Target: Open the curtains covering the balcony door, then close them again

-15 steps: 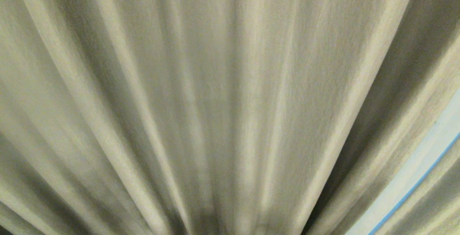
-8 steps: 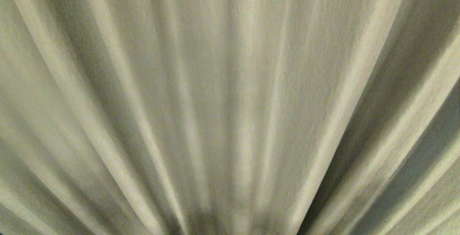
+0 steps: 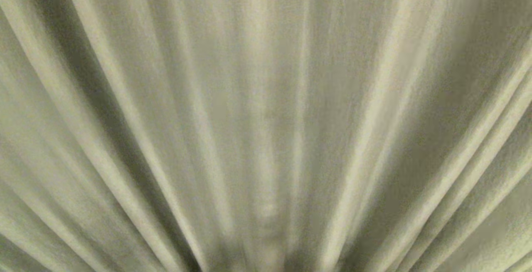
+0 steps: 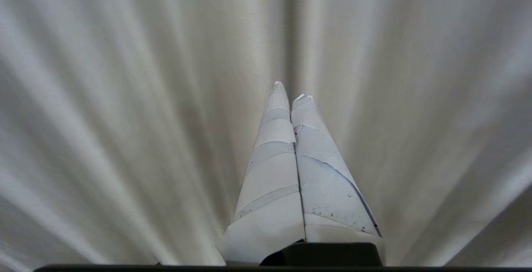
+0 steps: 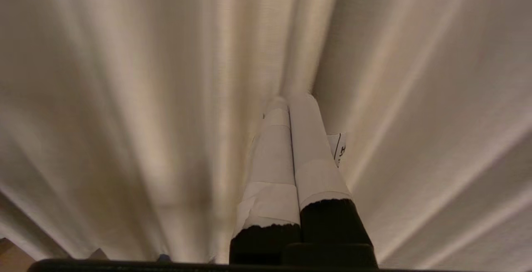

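A: Where's the drape?
B: Filling every frame; soft, heavy pleats. Left gripper and right gripper are both pinched closed, empty.
A: Grab where?
B: Probably one fold's edge.

Neither arm shows in the head view. Left gripper, seen from the left wrist view: two long tapered fingers wrapped in pale white tape, pressed flat together along their whole length, tips meeting, nothing between them. Black wrist mount visible at their base. Right gripper, seen from the right wrist view: two tapered fingers taped white over the upper part, bare black at the base, also pressed together with no gap, nothing pinched. A small printed white tag sticks out beside one right finger.
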